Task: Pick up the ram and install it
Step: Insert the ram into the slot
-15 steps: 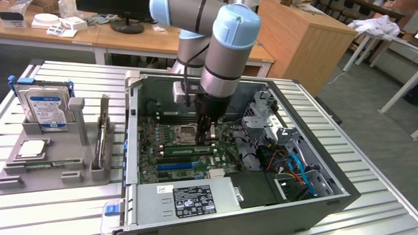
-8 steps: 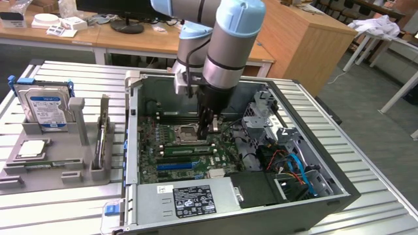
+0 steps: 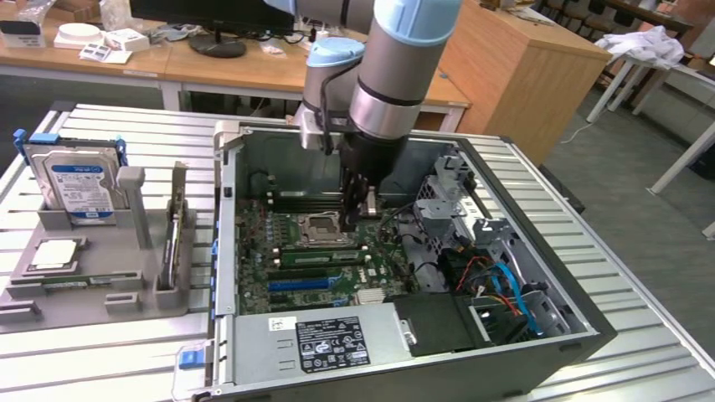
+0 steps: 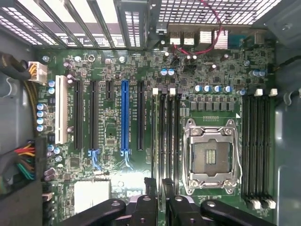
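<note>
My gripper [image 3: 357,228] reaches down into the open computer case [image 3: 229,251], just beside the CPU socket [image 3: 321,228]. A thin green stick that looks like the ram [image 3: 318,255] stands on edge in the memory slots in front of that socket. Its end toward the exterior view's right lies below my fingertips. In the wrist view my gripper [image 4: 159,187] hangs over the near end of the black memory slots [image 4: 168,141], next to the socket [image 4: 210,155]. The two fingers stand a narrow gap apart, and I see nothing between them.
A grey parts tray [image 3: 67,306] on the exterior view's left holds the blue-labelled hard drive [image 3: 76,180], a square silver chip [image 3: 54,254] and a thin upright strip [image 3: 176,226] in a holder. Drive cage and cables [image 3: 503,285] crowd the case's right side. The power supply [image 3: 330,343] sits at its front.
</note>
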`<state>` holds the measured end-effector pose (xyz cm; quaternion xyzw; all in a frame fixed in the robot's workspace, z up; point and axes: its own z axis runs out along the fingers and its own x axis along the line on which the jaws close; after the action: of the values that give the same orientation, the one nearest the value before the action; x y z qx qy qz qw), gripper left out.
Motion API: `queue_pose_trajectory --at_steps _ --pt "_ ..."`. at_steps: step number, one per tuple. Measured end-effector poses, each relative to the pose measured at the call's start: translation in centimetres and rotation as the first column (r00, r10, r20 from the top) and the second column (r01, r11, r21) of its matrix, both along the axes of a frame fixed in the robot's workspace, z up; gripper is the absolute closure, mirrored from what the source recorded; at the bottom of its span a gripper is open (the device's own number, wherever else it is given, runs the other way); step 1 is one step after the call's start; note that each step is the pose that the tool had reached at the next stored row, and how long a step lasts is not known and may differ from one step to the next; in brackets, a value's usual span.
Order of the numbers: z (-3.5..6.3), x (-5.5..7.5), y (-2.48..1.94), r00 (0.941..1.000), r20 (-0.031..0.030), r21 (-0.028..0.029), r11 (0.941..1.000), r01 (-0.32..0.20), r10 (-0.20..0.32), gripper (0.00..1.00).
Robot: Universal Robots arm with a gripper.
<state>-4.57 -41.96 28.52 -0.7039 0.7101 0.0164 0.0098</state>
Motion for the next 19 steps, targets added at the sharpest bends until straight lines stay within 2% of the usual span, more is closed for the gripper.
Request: queue_pose_trajectory --at_steps 19 --pt "4.81 0.2 0.00 1.0000 0.0000 -0.0001 1.0000 0.000 0.000 0.81"
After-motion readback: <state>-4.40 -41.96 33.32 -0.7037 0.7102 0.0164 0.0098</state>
